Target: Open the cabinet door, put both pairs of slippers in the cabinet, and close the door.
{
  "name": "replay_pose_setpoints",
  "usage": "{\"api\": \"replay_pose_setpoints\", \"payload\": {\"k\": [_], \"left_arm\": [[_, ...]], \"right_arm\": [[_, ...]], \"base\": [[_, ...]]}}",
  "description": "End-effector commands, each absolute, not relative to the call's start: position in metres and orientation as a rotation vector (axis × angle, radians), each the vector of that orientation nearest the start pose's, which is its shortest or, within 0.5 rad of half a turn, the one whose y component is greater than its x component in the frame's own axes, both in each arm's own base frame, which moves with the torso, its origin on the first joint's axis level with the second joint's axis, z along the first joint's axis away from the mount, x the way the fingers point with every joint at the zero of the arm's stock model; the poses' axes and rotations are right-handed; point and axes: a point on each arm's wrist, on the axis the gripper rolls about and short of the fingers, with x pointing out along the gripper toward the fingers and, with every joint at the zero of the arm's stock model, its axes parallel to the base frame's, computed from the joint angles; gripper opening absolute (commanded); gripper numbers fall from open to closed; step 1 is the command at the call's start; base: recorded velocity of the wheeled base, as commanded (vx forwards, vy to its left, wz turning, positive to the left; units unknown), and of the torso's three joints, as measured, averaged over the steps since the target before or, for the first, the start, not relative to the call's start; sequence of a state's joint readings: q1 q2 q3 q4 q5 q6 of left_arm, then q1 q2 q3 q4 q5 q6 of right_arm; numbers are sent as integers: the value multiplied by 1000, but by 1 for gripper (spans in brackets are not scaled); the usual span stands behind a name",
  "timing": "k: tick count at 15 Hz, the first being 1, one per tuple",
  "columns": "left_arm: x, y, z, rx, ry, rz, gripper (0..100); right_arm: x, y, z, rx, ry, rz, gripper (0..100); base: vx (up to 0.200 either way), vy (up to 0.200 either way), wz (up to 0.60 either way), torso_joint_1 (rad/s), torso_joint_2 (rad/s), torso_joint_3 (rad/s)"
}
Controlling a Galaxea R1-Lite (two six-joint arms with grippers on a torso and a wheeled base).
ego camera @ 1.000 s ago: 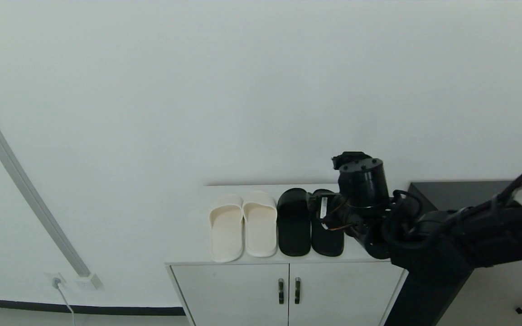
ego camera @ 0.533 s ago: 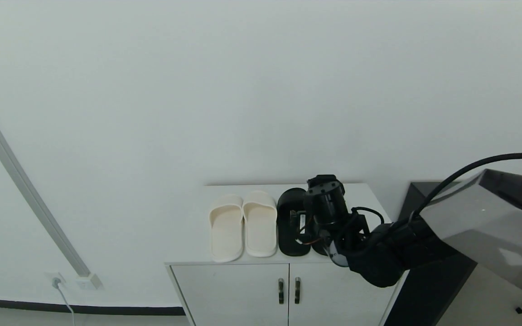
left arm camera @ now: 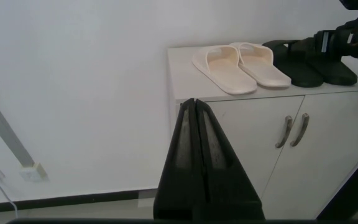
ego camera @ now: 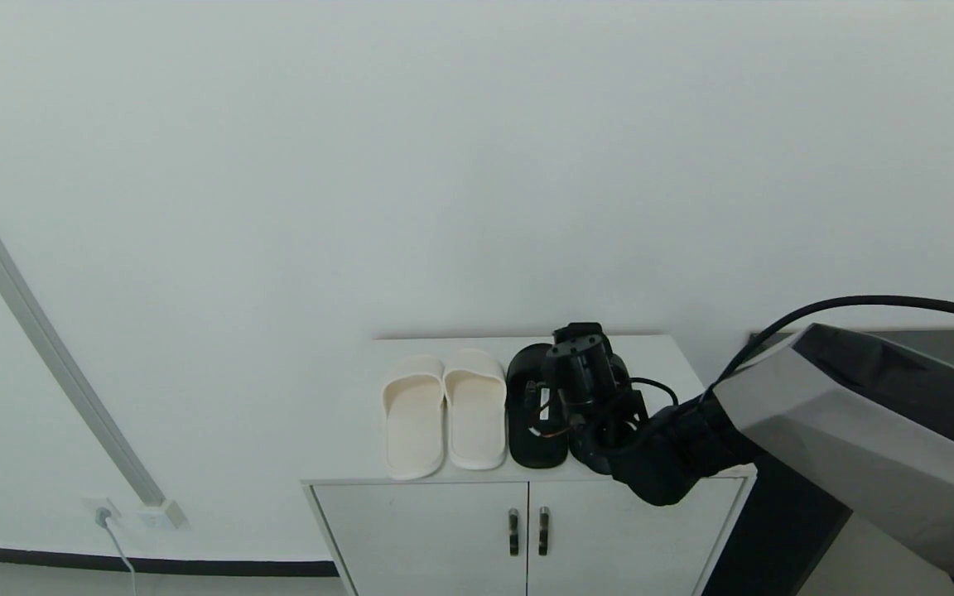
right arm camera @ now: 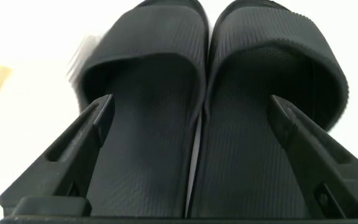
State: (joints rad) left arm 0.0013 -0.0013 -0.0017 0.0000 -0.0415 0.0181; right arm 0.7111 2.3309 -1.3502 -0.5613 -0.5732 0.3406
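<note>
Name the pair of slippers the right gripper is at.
The black pair: the open right gripper brackets both its slippers, while the cream pair lies clear beside it.

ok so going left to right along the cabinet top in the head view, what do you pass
cream slipper → second cream slipper → black slipper

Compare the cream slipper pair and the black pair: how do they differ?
The cream pair is pale, the black pair dark. The cream pair sits to the robot's left of the black pair. The open right gripper straddles the black pair; no gripper is at the cream pair. Both lie on the cabinet top, toes toward the wall.
</note>
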Motion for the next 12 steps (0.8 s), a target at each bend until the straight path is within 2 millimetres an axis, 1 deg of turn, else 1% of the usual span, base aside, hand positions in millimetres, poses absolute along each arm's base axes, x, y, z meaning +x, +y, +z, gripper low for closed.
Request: {"api": "replay_pose_setpoints", "payload": {"k": [1,3,7,9,10,11,12], "left_arm": [[-23,-1,76,18,-3,-40,0],[-23,-1,76,18,-2,-40,0],[-23,-1,76,18,-3,-40,0],[-23,-1,76,18,-3,-40,0],[-23,-1,76,18,-3,-40,0],[-23,-1,76,17,-3,-40,0],[-23,-1,76,17,-3,-40,0]], "right_arm": [[363,288,65,85,358,64,100],[371,287,61,91,355,55,100],[390,292,42,78,353,41,100],[402,291,37,68,338,33,100],[402,291,37,68,338,33,100],[412,291,34,67,320,26,100],[413,292,34,65,316,27,100]], "base": [[0,0,0,0,0,0],[0,0,0,0,0,0],[0,0,0,0,0,0],[0,0,0,0,0,0],[0,0,0,0,0,0],[0,0,0,0,0,0],[0,0,0,0,0,0]]}}
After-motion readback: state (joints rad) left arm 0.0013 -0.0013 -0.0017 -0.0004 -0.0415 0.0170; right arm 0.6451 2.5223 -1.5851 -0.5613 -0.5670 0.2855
